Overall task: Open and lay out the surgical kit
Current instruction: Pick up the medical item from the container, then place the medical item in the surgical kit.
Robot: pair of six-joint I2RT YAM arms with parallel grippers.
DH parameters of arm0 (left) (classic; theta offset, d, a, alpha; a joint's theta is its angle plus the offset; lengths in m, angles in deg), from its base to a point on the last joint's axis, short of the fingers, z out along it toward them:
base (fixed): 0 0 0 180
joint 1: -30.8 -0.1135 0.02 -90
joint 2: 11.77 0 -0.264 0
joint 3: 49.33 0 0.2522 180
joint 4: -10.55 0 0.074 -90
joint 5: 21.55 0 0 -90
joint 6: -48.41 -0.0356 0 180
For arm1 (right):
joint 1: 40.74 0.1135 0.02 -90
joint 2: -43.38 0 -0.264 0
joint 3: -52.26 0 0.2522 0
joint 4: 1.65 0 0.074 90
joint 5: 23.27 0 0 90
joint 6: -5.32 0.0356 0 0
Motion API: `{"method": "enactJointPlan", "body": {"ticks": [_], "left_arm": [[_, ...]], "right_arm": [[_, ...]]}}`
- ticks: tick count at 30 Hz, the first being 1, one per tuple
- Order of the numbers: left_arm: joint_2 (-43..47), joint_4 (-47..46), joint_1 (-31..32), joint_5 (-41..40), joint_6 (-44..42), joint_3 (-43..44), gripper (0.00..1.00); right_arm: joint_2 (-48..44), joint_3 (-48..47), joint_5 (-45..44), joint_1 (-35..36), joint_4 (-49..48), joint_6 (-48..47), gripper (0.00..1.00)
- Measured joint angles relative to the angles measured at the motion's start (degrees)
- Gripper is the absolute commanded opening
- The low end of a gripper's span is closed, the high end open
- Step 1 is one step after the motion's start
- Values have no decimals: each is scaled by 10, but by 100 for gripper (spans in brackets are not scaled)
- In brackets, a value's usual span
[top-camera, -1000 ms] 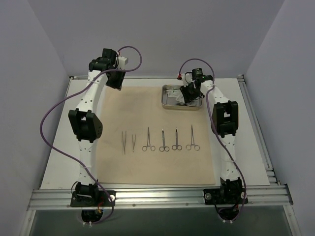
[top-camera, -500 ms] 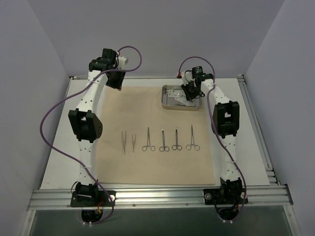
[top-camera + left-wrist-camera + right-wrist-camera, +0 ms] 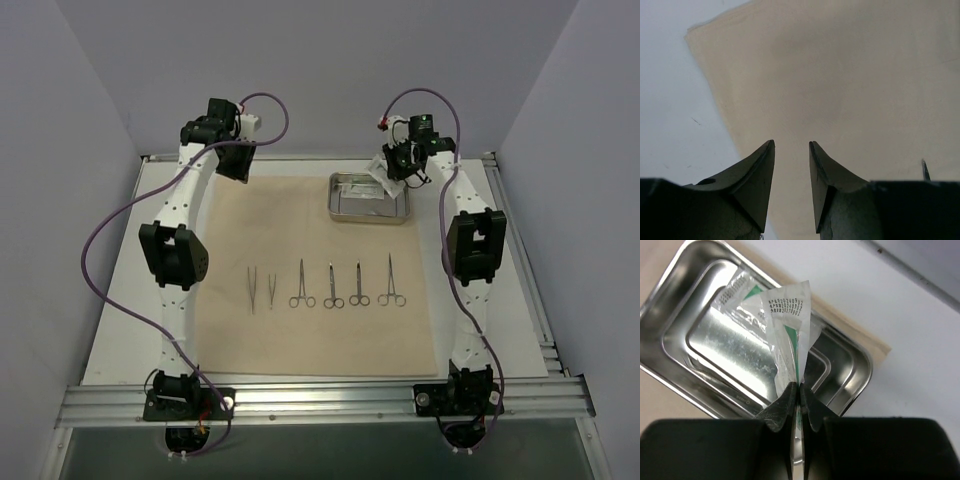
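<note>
The beige cloth (image 3: pixel 300 230) lies spread flat on the table. On it lie two tweezers (image 3: pixel 253 288) and several scissor-handled clamps (image 3: pixel 333 288) in a row. The steel tray (image 3: pixel 340 212) stands at the cloth's far right. My right gripper (image 3: pixel 393 168) is shut on a white packet (image 3: pixel 790 325) and holds it above the tray (image 3: pixel 860 365). A second white packet (image 3: pixel 737 295) lies in the tray. My left gripper (image 3: pixel 791 144) is open and empty above the cloth's far left corner (image 3: pixel 705 40); it also shows in the top view (image 3: pixel 237 162).
Bare white table (image 3: pixel 510 280) borders the cloth on the right and left. A metal rail (image 3: pixel 320 400) runs along the near edge. Grey walls close in the back and both sides. Purple cables loop off both arms.
My right gripper has risen out of the tray and moved back and to the right, taking the white packet up with it. The left arm has not moved.
</note>
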Motion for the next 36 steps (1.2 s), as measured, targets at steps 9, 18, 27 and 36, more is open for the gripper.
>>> {"method": "enactJointPlan", "body": {"ticks": [9, 18, 27, 36], "left_arm": [[5, -7, -1, 110, 17, 38, 72], [14, -75, -1, 273, 104, 44, 79], [22, -204, -4, 359, 196, 5, 74], [21, -266, -4, 381, 245, 5, 60]], "right_arm": [[-136, 198, 34, 3, -334, 312, 0], [-148, 302, 27, 139, -667, 598, 0], [-112, 299, 56, 162, -749, 688, 0], [-109, 289, 73, 162, -760, 701, 0]]}}
